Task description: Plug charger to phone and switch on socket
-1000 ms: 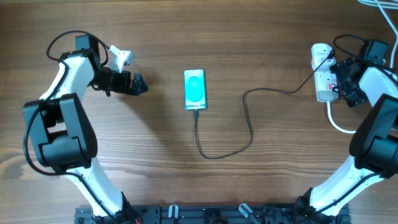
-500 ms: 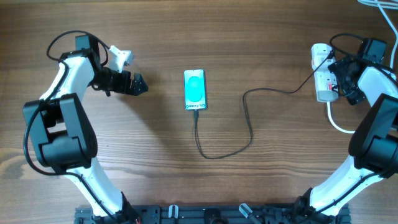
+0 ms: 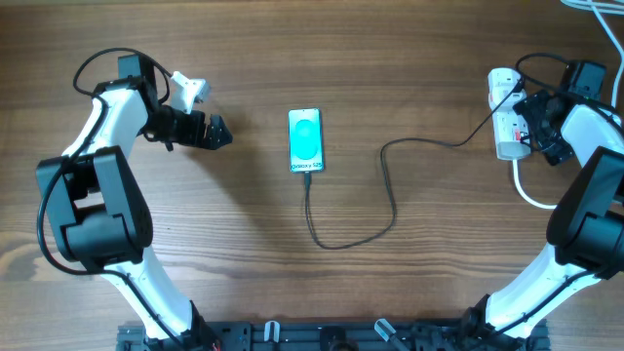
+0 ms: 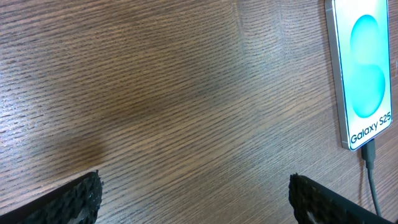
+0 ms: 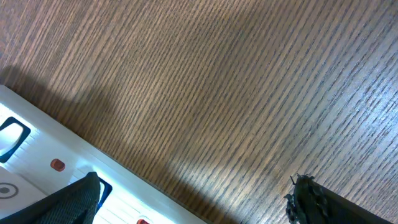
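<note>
The phone (image 3: 305, 140) is lying flat and face-up in the middle of the worktop (image 3: 292, 58), its light blue screen showing a turquoise oval with "Galaxy S25" lettering at its near end. The charger (image 3: 390, 195), a thin black cable, is sitting plugged into that end, looping right and running across to the socket (image 3: 506, 117). The socket, a white power strip with small red markings, is lying at the far right.
</note>
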`<state>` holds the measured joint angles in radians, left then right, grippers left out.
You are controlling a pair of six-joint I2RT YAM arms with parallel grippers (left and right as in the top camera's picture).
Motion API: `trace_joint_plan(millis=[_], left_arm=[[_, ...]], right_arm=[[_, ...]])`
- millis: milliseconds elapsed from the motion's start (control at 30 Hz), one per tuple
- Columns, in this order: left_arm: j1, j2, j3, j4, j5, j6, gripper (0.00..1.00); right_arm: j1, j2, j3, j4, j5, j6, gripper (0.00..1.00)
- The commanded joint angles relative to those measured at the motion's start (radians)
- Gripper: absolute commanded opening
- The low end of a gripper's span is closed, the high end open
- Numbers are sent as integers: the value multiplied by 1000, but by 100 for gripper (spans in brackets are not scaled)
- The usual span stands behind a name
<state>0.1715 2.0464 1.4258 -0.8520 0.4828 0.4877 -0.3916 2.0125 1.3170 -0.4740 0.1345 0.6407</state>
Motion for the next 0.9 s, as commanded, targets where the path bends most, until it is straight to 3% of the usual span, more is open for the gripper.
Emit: trace_joint_plan(millis=[0,867], left_arm=[[3,-3,-1,0,-2,2,100],[3,-3,-1,0,-2,2,100]], right_arm=[[8,26,-3,-1,-1,-16,100],[8,26,-3,-17,-79,-66,100]])
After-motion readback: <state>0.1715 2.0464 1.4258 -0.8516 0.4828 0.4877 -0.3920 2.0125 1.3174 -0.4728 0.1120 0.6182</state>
